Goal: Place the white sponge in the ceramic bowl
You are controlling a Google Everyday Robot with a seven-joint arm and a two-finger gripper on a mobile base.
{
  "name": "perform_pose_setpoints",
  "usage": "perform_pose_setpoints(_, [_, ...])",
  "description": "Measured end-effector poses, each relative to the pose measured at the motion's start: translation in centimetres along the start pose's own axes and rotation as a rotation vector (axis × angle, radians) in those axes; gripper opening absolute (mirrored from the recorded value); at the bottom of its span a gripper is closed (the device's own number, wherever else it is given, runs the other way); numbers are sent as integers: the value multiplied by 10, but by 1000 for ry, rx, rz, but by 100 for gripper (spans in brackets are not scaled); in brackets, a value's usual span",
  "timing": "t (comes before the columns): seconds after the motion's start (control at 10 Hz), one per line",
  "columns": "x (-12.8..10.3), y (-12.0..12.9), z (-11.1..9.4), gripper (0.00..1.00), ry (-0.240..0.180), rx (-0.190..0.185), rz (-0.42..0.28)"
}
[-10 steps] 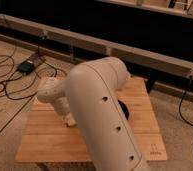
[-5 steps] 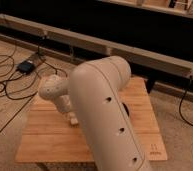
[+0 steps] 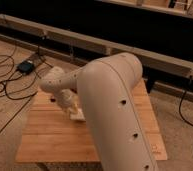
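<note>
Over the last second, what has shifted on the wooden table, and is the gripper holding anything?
The cream perforated robot arm drifted slightly right and up in view. The gripper stays low over the light wooden slatted table, beside a small off-white block, likely the white sponge; grasp unclear. The table and black floor cables are unchanged. No bowl visible.

One table point(image 3: 50, 140), one arm point(image 3: 110, 110) with one gripper point(image 3: 76, 114) at centre frame, one sponge point(image 3: 79, 117), several cables point(image 3: 5, 90) left.

Cream-white, smooth rounded arm point(image 3: 115, 110) with small dark screw holes; pale gripper point(image 3: 72, 107) low over the table.
</note>
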Motion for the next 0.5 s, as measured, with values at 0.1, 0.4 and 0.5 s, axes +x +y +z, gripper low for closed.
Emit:
perform_pose_setpoints(0.1, [-4,-6,-18,0,-21,-7,15])
perform_pose_setpoints(0.4, [-12,-37,-52,0,-65,7,63])
perform_pose_setpoints(0.5, [-14,-52,-60,0,-75,24,84])
